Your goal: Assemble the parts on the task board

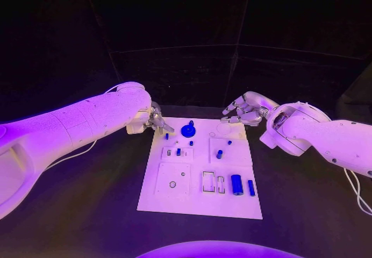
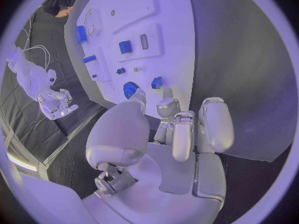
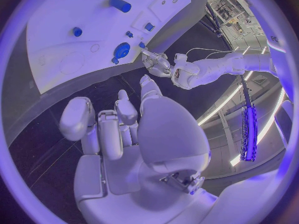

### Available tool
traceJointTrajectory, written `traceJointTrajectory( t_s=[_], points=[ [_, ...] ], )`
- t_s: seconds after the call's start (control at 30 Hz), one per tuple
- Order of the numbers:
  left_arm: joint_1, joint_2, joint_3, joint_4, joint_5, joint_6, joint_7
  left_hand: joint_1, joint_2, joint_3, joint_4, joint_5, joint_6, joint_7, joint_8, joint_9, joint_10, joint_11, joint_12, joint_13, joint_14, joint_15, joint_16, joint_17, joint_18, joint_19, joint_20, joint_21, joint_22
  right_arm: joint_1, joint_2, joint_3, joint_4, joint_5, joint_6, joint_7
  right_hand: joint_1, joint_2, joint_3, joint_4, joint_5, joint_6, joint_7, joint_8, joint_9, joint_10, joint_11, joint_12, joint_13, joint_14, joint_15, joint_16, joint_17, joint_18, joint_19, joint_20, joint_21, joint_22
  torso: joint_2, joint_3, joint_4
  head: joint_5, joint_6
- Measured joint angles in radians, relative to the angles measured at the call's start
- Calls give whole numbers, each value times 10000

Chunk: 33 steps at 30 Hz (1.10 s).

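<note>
Black table [image 1: 93, 204] bears task board [image 1: 198, 201]; both hands hover empty.

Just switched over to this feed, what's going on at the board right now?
Both hands hover at the far edge of the white task board, holding nothing. The left hand is over the far left corner, near the round blue gear-like part; the right hand is over the far right corner. Other small blue parts, including a blue cylinder near the front, sit on the board, untouched.
</note>
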Motion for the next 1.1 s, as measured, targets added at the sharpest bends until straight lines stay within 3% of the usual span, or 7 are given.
traceJointTrajectory(
  t_s=[0.13,0.5,1.1],
  points=[
    [-62,88,-5,-92,-10,20,90,27,27,-27,-27,0,36,-36,30,-9,26,26,48,25,0,0,0,0,0,0,0,42,36,-1,14,0,-6,0,0,1,0,0,0,0,44,0,0,0,0,0,0,0,0,0,0,0,0,-1,0,0,0,0,-3,2,0,-32,-6],
    [-110,241,-6,-261,-22,67,256,525,409,-136,-225,0,162,-86,115,-57,59,-12,48,11,-1,-1,0,0,0,28,-28,42,60,-1,27,0,-23,0,3,2,40,40,-26,26,151,0,0,0,0,0,0,0,-10,0,0,0,-1,0,0,0,-42,-9,-6,4,10,-58,-44],
    [-158,485,-10,-643,-36,182,303,794,499,-81,-415,0,161,-86,152,-83,57,-13,69,-11,-1,-1,0,0,-1,28,-29,42,93,-1,63,0,-38,0,6,1,40,39,-49,50,263,0,0,0,0,1,1,0,-8,0,0,0,-2,0,0,0,-43,-8,-9,4,16,-59,-93]
  ],
)
